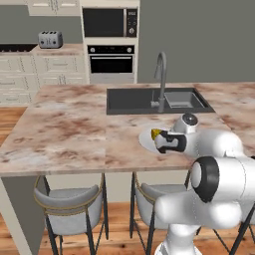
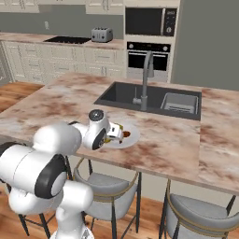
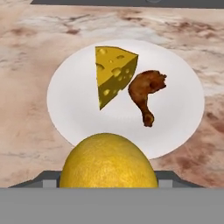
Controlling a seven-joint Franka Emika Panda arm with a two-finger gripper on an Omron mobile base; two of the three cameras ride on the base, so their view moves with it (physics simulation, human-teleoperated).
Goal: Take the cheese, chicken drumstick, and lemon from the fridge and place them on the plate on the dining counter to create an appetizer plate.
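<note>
Marbled dining counter [image 1: 74, 129] with dark sink [image 1: 134, 99] and faucet [image 1: 160, 82] toward far edge, stools [image 1: 69, 209] below near edge. Near that edge, plate [image 3: 183, 109] carrying cheese [image 3: 113, 74] and chicken drumstick [image 3: 146, 92]. Gripper [image 3: 108, 186] above plate's rim, fingers clasping lemon [image 3: 108, 162].

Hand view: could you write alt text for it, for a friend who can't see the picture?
A yellow lemon sits in the robot's hand at the bottom of the picture, just above the near rim of a round white plate. On the plate lie a wedge of holey cheese and, right of it, a brown chicken drumstick. The plate rests on a marbled beige-and-brown counter.
</note>
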